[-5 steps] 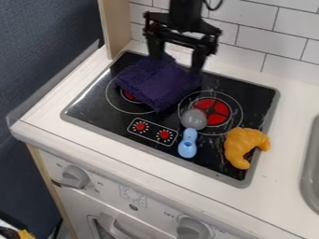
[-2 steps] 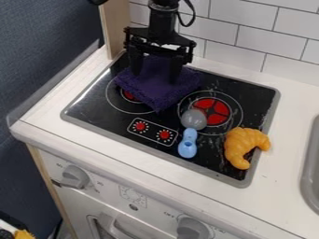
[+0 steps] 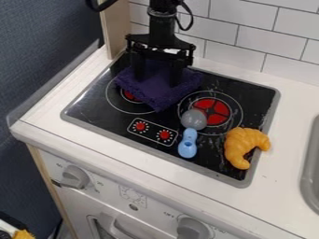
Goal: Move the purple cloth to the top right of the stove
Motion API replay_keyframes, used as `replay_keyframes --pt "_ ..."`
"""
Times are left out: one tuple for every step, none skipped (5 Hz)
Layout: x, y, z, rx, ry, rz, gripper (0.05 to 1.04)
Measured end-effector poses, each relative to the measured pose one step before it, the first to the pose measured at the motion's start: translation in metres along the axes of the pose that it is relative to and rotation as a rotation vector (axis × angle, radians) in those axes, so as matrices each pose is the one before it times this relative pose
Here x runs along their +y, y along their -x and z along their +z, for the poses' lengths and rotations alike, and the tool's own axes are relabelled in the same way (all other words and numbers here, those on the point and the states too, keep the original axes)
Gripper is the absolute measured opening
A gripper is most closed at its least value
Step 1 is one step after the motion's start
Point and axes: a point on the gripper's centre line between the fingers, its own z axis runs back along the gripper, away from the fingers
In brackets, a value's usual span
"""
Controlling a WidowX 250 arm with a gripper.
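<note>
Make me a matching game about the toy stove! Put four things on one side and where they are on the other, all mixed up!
1. purple cloth
2. croissant
3. light blue toy
4. gripper

A. between the red dials and the croissant
B. open, at the purple cloth
C. lying partly over the left burner
D. near the lower right corner of the stove

Right pairs: 1-C, 2-D, 3-A, 4-B
</note>
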Motion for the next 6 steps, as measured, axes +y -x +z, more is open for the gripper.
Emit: replay_keyframes --pt "-0.00702 0.00142 -0.00125 -0.0016 0.0273 -0.0246 1.001" --pt "-0.0151 0.00379 -0.00038 0.0046 0.0008 -0.0486 1.001" --pt "-0.02636 0.00459 0.00202 0.0078 0.0293 -0.0451 1.001" --pt "-0.03794 0.00826 0.00124 0.0093 0.0117 -0.0871 1.001" --pt "-0.02754 0.00152 -0.00089 0.0172 0.0403 -0.0482 1.001" --pt "-0.01889 0.00088 -0.00038 0.0076 0.0036 -0.0456 1.001"
